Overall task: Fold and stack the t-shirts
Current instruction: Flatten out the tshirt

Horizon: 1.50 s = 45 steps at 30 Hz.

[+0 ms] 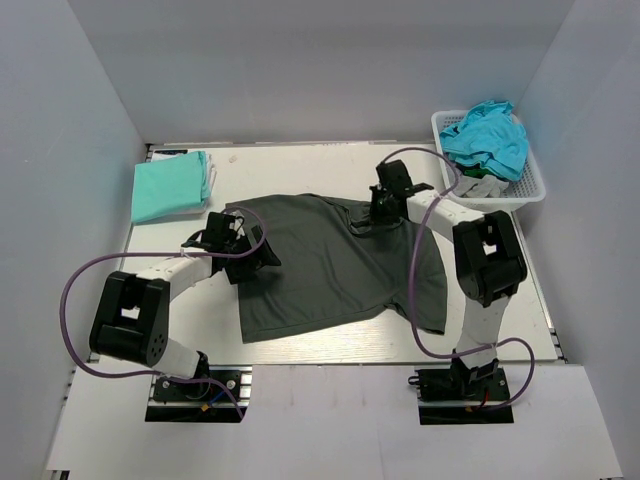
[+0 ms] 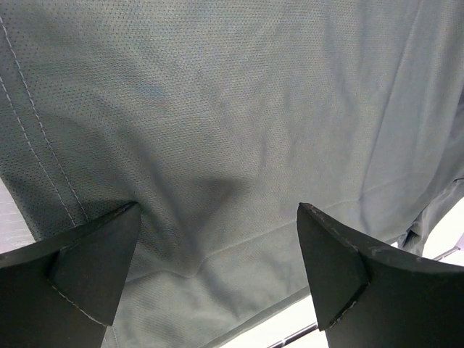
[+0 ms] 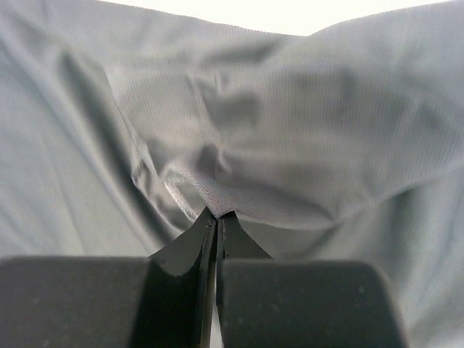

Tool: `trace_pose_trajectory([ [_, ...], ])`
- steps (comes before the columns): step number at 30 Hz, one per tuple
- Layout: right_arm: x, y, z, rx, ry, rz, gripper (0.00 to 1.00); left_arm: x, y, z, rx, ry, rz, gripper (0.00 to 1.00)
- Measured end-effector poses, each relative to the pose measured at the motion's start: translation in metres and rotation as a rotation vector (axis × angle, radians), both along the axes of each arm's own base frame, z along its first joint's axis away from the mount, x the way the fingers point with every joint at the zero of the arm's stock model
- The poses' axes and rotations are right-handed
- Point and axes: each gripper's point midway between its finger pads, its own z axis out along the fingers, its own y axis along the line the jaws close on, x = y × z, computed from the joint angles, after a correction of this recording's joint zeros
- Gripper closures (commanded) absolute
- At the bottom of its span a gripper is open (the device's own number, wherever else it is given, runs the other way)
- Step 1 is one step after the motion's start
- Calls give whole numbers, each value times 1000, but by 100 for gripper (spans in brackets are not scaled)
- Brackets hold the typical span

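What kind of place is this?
Probably a robotics lab cell: plain white walls box in a table, left arm and right arm bolted at its edge, shirts in a basket.

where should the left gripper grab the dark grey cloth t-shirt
Pinch the stitched left edge of the dark grey cloth t-shirt, coming from the left: it lies flat there under the open left gripper, and the right gripper holds the far side.

A dark charcoal-grey cloth t-shirt (image 1: 330,270) lies spread mostly flat across the middle of the desk, its far edge bunched into a small peak. A mint-green cloth t-shirt (image 1: 170,187) sits neatly folded at the far left corner. A teal cloth t-shirt (image 1: 487,138) lies crumpled at the far right corner.
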Motion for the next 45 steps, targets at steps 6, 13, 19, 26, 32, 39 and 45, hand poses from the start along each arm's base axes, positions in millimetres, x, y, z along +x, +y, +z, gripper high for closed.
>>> trace_pose_trajectory([
  [6,50,6,26,-38,-96,-20,100,1,1,-1,3,14,15,0],
  [13,183,15,79,-87,-420,-182,100,4,1,-2,24,51,17,0],
  [19,261,-1,74,-91,-679,-323,10,3,2,-1,32,53,7,0],
  [26,224,-2,62,-94,-606,-186,10,-8,14,-2,98,66,22,0],
  [32,155,-6,131,-36,-586,-115,10,-11,24,11,144,64,38,0],
  [39,49,-34,110,-15,-417,-97,10,19,30,62,174,-82,89,0],
  [45,-21,-56,31,-73,-158,-92,10,49,38,70,242,-99,137,0],
])
